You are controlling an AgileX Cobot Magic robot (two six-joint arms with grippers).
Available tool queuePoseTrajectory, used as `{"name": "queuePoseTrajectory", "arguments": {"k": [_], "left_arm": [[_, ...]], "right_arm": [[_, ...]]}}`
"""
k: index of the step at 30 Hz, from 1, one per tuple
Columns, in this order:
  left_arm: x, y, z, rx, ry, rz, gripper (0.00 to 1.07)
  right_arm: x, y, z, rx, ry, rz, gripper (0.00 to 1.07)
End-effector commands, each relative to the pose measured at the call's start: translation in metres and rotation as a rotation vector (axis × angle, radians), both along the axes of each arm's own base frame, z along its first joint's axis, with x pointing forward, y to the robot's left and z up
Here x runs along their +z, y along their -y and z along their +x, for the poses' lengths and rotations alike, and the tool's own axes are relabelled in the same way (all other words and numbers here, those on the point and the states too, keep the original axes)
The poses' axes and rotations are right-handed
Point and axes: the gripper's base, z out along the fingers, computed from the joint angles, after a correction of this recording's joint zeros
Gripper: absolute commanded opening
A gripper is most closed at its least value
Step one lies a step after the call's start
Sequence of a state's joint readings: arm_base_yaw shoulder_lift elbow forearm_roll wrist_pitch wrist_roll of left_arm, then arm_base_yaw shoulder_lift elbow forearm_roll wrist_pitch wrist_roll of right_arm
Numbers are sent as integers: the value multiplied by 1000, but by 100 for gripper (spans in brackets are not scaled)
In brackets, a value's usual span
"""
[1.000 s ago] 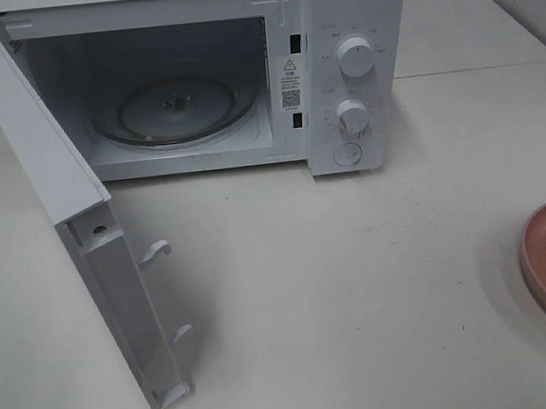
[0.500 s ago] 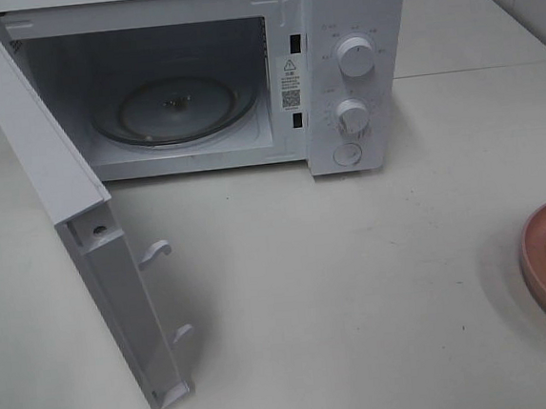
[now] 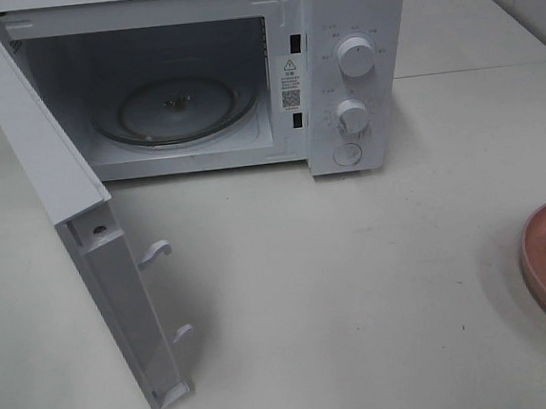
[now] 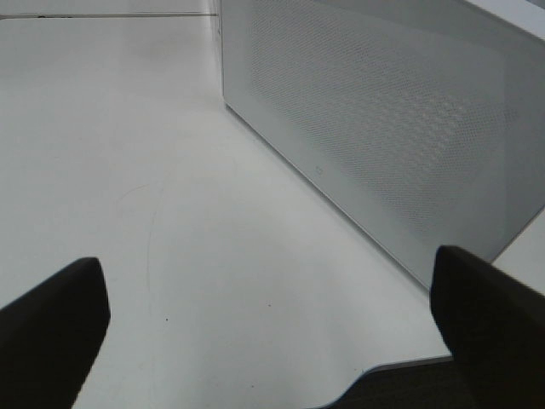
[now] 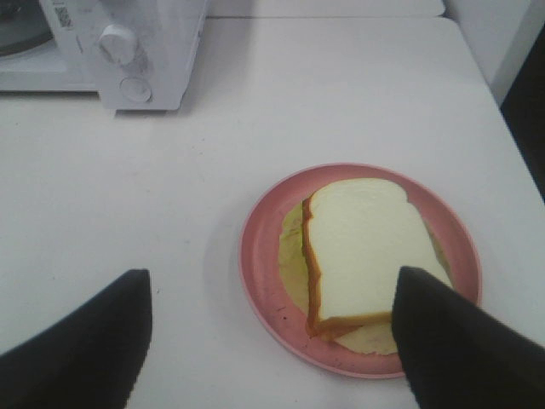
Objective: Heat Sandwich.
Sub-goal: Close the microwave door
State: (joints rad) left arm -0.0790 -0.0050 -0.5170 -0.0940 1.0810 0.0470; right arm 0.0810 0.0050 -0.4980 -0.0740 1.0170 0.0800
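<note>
Microwave (image 3: 337, 65) door (image 3: 75, 231) swung wide for loading; right end effector (image 5: 272, 341) open above plate (image 5: 264, 256) with sandwich (image 5: 366, 247); left end effector (image 4: 272, 315) open, idle.

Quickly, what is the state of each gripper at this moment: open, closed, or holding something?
Left gripper: open, holding nothing, beside the microwave door.
Right gripper: open, holding nothing, above the sandwich on its plate.
</note>
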Motion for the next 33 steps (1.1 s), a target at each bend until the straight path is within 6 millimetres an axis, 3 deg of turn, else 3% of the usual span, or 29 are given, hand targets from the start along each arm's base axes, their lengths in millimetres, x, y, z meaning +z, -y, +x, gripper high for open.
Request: {"name": "queuePoseTrajectory", "arguments": {"k": [1,33], "left_arm": [[0,0,0,2,16,-3,97],[0,0,0,2,17,-3,97]], "right_arm": [[1,-1,-5,-46,54,5,76],[1,-1,-5,-46,54,3,75]]}}
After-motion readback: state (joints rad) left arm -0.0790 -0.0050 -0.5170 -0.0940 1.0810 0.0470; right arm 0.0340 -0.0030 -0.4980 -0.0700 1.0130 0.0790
